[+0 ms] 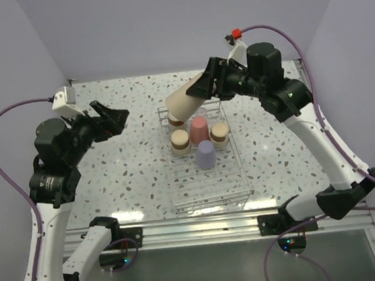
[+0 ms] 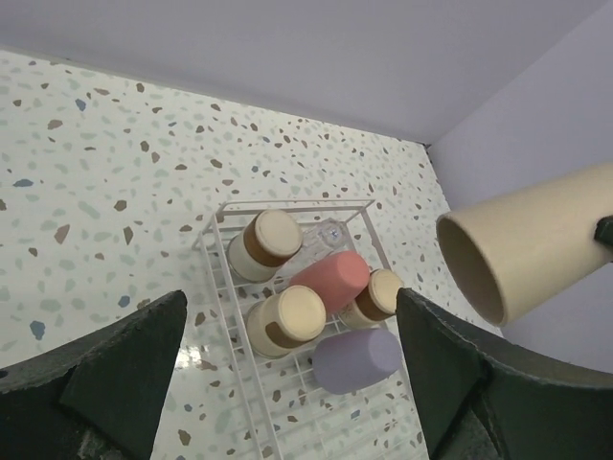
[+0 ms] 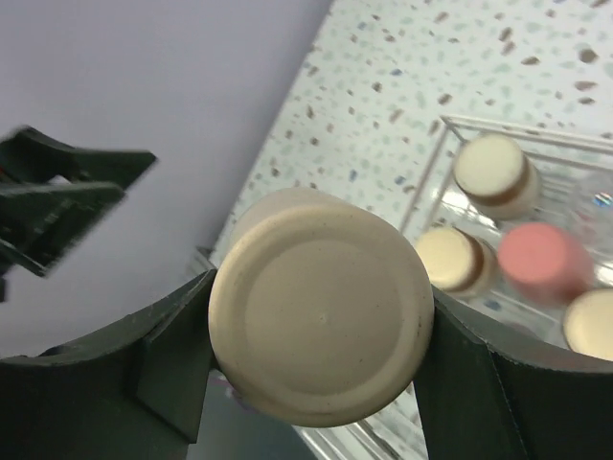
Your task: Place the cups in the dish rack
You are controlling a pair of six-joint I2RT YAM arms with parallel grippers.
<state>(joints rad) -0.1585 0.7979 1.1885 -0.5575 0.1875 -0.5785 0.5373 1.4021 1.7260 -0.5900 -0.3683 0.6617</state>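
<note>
The wire dish rack (image 1: pixel 208 178) lies mid-table and holds upside-down cups at its far end: three brown-grey cups with cream bases (image 1: pixel 180 141), a coral-red cup (image 1: pixel 198 131) and a lavender cup (image 1: pixel 205 155). A tiny clear cup (image 2: pixel 331 233) sits at the rack's far end. My right gripper (image 1: pixel 210 85) is shut on the beige cup (image 1: pixel 187 100) and holds it tilted in the air above the rack's far end; its base fills the right wrist view (image 3: pixel 321 316). My left gripper (image 1: pixel 112 118) is open and empty, raised left of the rack.
The near half of the rack (image 2: pixel 316 422) holds no cups. Walls stand close behind and at both sides of the speckled table (image 1: pixel 123 166). A metal rail (image 1: pixel 202 225) runs along the near edge.
</note>
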